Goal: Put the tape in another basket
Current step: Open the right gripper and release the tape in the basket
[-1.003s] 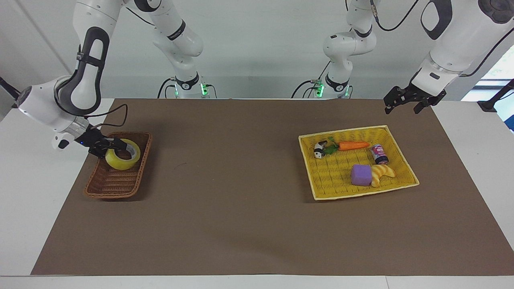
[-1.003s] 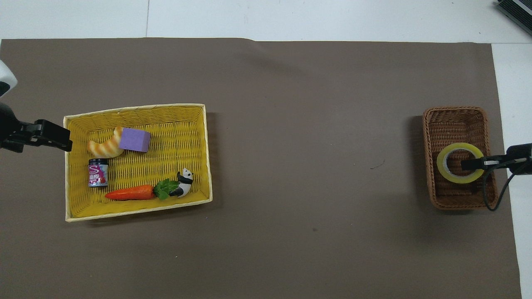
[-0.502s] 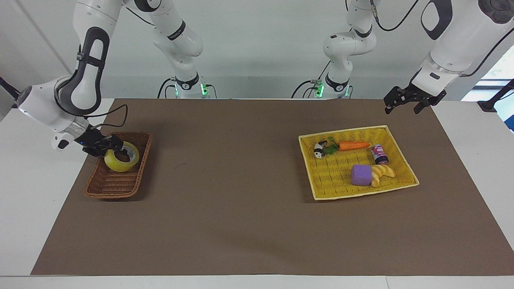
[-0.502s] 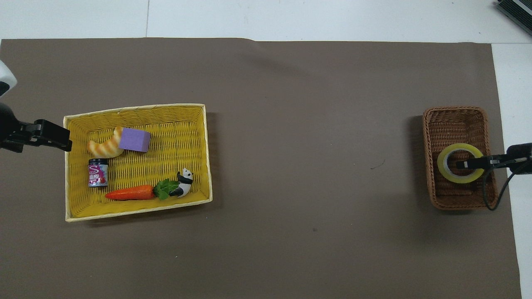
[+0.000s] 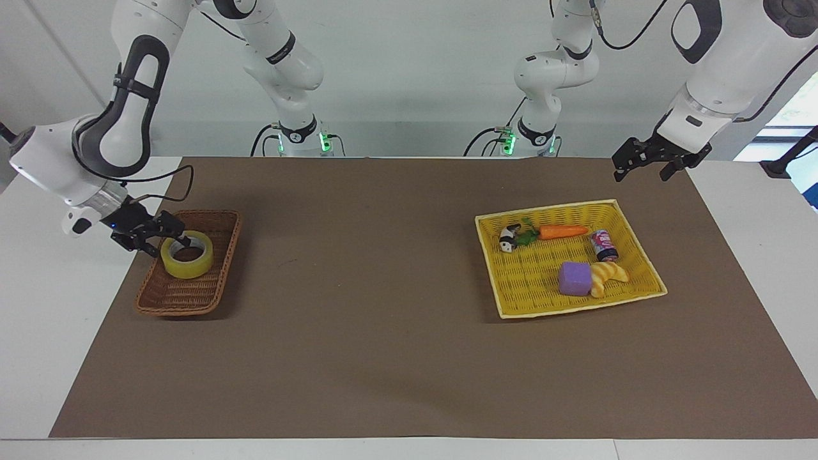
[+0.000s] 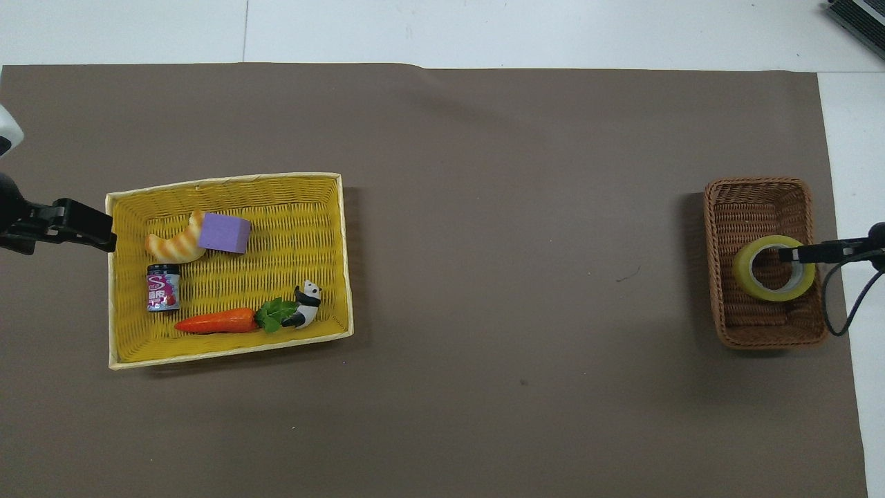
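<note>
The tape [image 5: 185,270] [image 6: 742,271], a yellow roll, lies flat inside the brown wicker basket [image 5: 184,302] [image 6: 757,189] at the right arm's end of the table. My right gripper [image 5: 167,243] [image 6: 795,254] hangs low over the basket's outer rim. It is open, with one fingertip over the roll's edge and nothing held. My left gripper [image 5: 642,167] [image 6: 104,235] waits open in the air by the outer edge of the yellow tray.
The flat yellow woven tray [image 5: 639,211] [image 6: 228,178] at the left arm's end holds a carrot [image 5: 562,231], a panda figure [image 5: 509,239], a small can [image 5: 603,246], a purple cube [image 5: 574,278] and a croissant [image 5: 608,276]. A brown mat covers the table between the two containers.
My right gripper opened and let go of the tape, which settled flat into the brown basket. The gripper then drew back toward the table's edge. The left arm stayed still.
</note>
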